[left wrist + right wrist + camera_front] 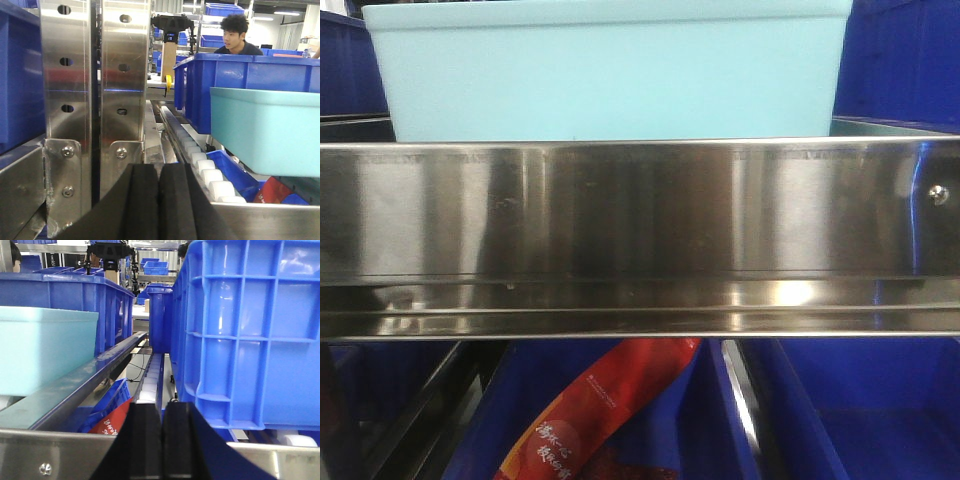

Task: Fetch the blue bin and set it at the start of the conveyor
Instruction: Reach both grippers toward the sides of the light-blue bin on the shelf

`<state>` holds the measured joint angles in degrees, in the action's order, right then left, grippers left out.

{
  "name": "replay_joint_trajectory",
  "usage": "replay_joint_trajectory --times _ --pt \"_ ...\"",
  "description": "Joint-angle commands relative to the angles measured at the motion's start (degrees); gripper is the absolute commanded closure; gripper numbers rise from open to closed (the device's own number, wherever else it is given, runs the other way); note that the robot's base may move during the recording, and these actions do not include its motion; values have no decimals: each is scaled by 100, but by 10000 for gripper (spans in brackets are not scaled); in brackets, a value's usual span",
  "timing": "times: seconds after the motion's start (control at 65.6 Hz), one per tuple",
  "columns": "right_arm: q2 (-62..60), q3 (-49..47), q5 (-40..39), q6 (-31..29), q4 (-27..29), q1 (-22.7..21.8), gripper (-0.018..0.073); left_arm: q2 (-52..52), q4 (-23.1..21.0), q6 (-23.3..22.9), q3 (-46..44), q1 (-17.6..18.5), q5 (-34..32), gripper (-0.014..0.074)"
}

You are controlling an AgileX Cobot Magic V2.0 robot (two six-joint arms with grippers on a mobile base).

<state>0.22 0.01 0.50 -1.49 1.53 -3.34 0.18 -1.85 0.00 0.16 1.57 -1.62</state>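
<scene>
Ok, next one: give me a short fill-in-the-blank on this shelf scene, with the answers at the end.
1. In the front view, the packet under the steel rail is coloured ____.
2. The left gripper and right gripper both have their jaws ____.
3. In the right wrist view, the blue bin stands on the ____ side and the ribbed crate opposite.
Answers: red; shut; left.

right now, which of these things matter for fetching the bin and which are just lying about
For the job: pale blue bin; the roller track is in view.
Just lying about: dark blue crates, steel shelf rail, red packet, man in the background.
</scene>
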Motion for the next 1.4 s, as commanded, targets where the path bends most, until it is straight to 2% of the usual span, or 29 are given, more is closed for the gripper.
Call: replay_joint_trajectory --times 0.0,0.748,0.931,1.007,1.098,1.281,1.388 --pt "-22 -1 -103 -3 27 -9 726 -18 -36 -44 -16 -27 -79 707" --pt "-22 -1 -117 -54 -23 -11 726 -18 -36 -44 -16 -27 -122 707" --pt "-22 -79 -996 -54 -23 2 726 -18 -36 -44 -84 -27 -237 707" --pt "-22 -403 -702 -54 -23 2 726 -18 -36 -44 -392 -27 -8 707" --pt "-22 -974 -18 -54 -23 2 726 -18 -5 -44 -1003 -27 675 707" --pt "140 -1990 873 -54 -23 2 726 306 690 -44 -2199 -27 1301 707" --pt "578 -2562 1254 -54 -23 2 726 907 770 -44 -2920 -27 1831 707"
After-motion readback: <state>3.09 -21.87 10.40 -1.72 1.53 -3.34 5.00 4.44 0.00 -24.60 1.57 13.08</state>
